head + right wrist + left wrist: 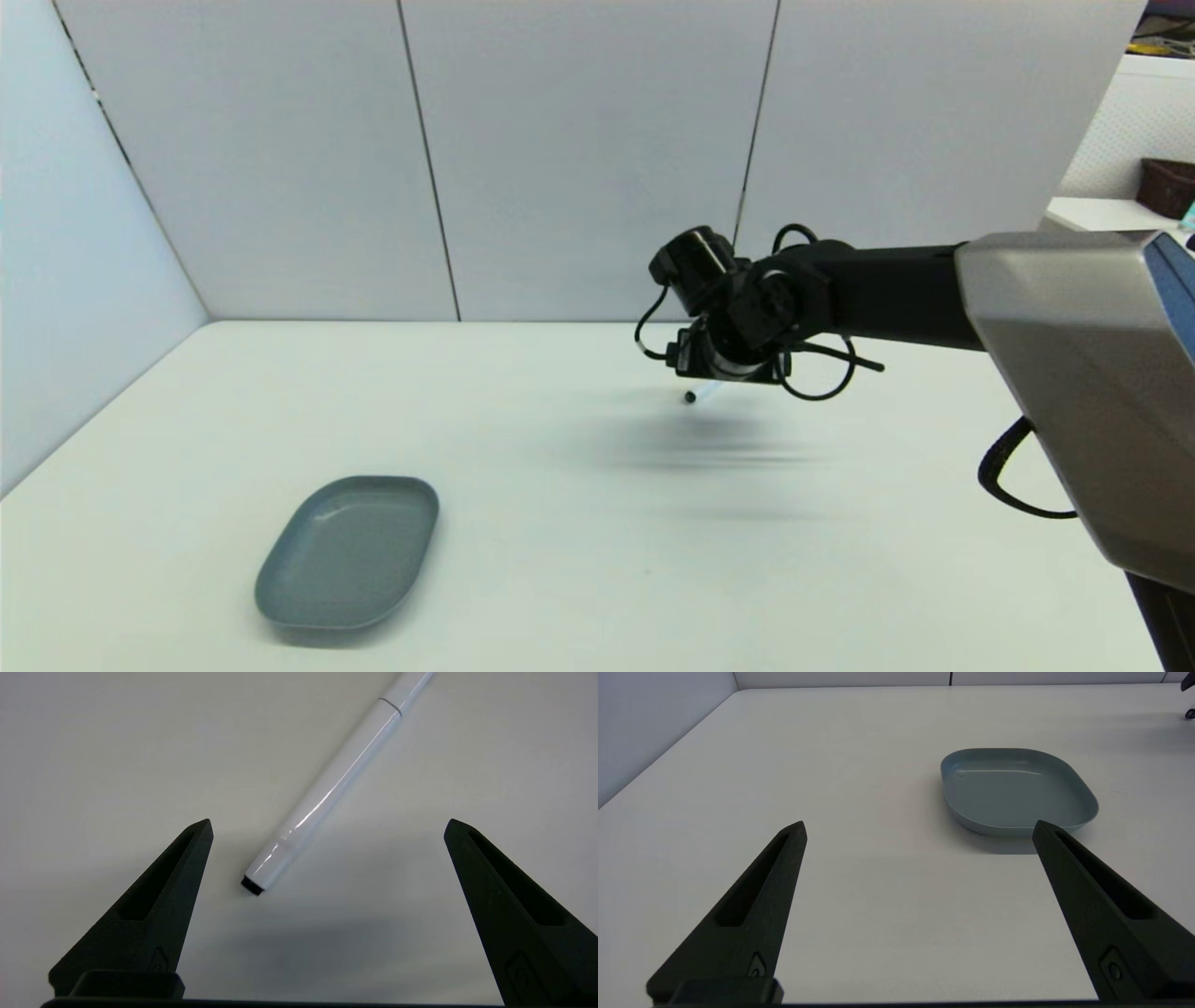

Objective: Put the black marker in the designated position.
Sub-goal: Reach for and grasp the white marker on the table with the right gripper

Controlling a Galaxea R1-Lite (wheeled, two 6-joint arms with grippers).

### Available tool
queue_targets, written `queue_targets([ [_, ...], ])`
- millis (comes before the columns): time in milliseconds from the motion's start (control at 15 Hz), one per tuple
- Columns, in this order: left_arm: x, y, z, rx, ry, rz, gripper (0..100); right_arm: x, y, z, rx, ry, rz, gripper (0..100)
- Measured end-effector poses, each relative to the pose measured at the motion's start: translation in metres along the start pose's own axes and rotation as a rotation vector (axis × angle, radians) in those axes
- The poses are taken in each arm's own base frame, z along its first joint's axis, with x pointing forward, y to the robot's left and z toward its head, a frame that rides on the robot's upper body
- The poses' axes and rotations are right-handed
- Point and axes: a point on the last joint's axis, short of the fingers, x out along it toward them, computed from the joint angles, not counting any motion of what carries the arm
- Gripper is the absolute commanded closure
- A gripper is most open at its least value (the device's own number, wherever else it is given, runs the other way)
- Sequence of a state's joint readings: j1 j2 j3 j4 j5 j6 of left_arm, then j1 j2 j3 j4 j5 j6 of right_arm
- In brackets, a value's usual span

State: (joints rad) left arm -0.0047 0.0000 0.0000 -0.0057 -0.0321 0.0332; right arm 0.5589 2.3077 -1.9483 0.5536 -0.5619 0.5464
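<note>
Right gripper [327, 826]: hovering over the white table [560, 560] with fingers spread wide, holding nothing. Black marker [327, 791]: lying flat on the table, one black tip sitting between the fingers, nearer one of them, touching neither. Left gripper [920, 828]: fingers standing wide apart, pointing toward the grey dish [1083, 793], gripping nothing.

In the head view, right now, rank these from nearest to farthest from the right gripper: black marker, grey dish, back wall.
1. Black marker: directly under the right gripper.
2. Back wall: behind it.
3. Grey dish: front left of the table.
</note>
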Motion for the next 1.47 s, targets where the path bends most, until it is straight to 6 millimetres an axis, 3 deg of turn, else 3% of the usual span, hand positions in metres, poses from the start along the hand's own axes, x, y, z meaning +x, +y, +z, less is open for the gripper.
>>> queue_targets([
  [667,0.000,0.000,0.000,0.000,0.000,0.000,0,0.031,-0.001,-0.001,0.013,-0.027,-0.025,0],
  [1467,0.000,0.000,0.000,0.000,0.000,0.000,0,0.033,-0.001,0.000,0.034,0.003,0.036,0],
])
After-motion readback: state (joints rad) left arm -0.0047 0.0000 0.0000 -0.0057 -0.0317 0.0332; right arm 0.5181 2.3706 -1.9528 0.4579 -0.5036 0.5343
